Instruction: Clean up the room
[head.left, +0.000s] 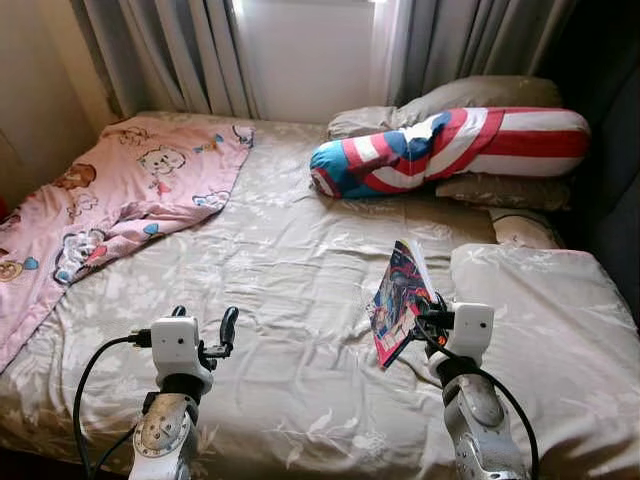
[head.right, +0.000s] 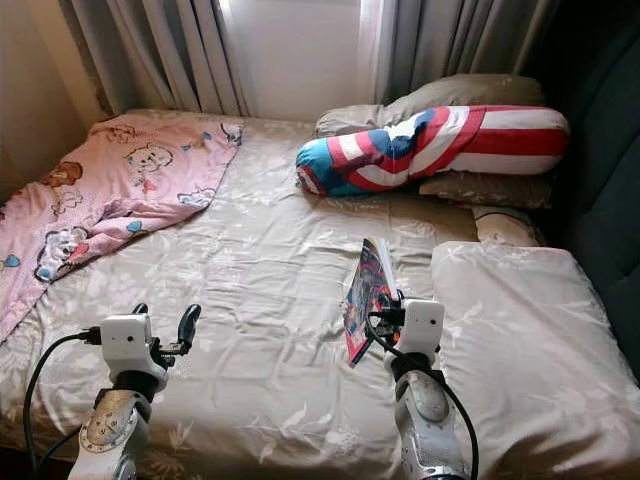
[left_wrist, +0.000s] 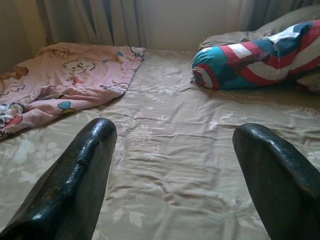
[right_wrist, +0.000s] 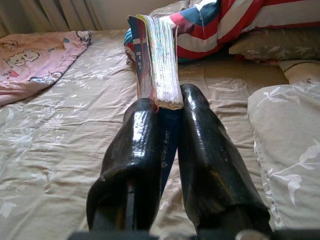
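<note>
A wide bed (head.left: 290, 290) with a wrinkled beige, leaf-patterned sheet fills the room up to grey curtains (head.left: 170, 50) along the top of the frame. A pink cartoon-print blanket (head.left: 110, 200) lies crumpled at the upper left. At the upper right, a red, white and blue striped bolster (head.left: 450, 150) rests on beige pillows (head.left: 480, 95). The right gripper (head.left: 425, 312), lower right of centre, is clenched on a colourful book (head.left: 398, 300), held upright above the sheet. Its print is too small to read. The left gripper (head.left: 205, 325), lower left, hangs released, fingers (left_wrist: 75, 180) spread apart.
</note>
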